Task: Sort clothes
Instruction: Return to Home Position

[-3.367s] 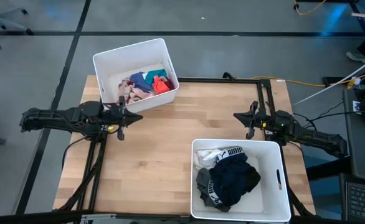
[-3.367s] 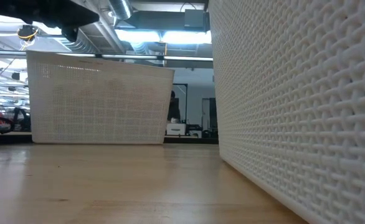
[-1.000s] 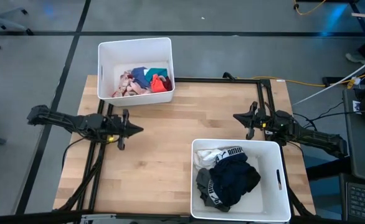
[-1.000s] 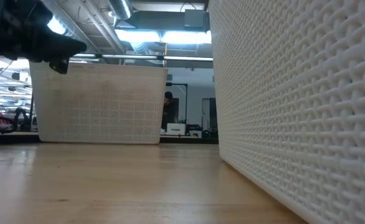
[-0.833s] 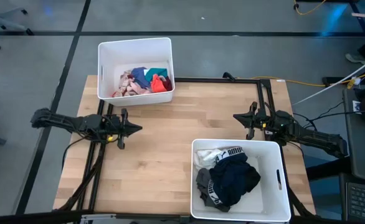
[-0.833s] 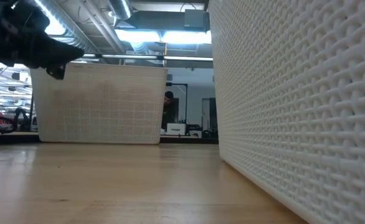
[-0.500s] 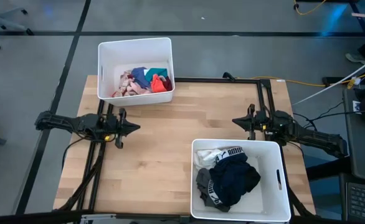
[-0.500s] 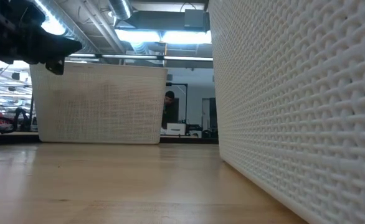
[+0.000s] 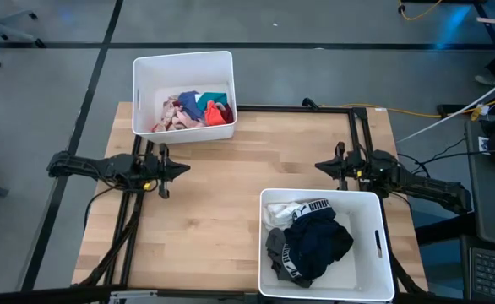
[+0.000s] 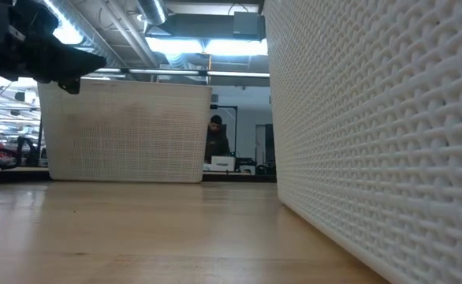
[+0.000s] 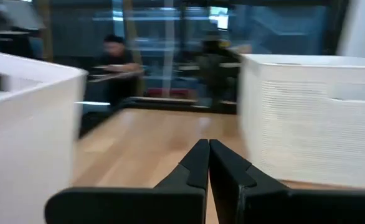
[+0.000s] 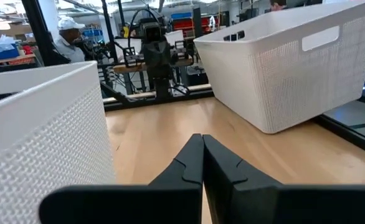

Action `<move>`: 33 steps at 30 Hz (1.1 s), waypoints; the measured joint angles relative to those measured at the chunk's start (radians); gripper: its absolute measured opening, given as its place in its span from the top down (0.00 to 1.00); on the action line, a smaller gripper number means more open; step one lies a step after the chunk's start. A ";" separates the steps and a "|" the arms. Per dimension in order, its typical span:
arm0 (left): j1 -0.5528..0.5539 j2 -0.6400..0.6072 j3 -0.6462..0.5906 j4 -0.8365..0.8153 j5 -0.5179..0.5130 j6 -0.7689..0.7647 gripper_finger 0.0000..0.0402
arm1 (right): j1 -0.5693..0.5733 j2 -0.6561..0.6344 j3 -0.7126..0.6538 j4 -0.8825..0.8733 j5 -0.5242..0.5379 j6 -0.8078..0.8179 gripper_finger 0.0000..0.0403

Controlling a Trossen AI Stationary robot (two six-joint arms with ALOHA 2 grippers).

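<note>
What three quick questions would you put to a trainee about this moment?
1. True or false: the PUMA garment lies in the near bin.
2. Where are the colourful clothes? A: in the near bin. B: in the far bin. C: split between both bins.
3. Fill in: the left hand and the right hand are both ___.
Key: 1 true; 2 B; 3 shut.
</note>
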 joint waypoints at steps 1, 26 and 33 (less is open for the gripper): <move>0.005 0.000 0.000 -0.004 0.044 -0.007 1.00 | 0.000 0.000 0.000 0.005 0.000 0.000 0.99; 0.128 0.005 -0.012 0.010 0.180 0.149 1.00 | 0.000 0.000 0.000 0.022 0.019 0.002 0.99; 0.128 0.005 -0.013 0.010 0.180 0.145 1.00 | 0.000 0.000 0.000 0.022 0.019 0.001 0.99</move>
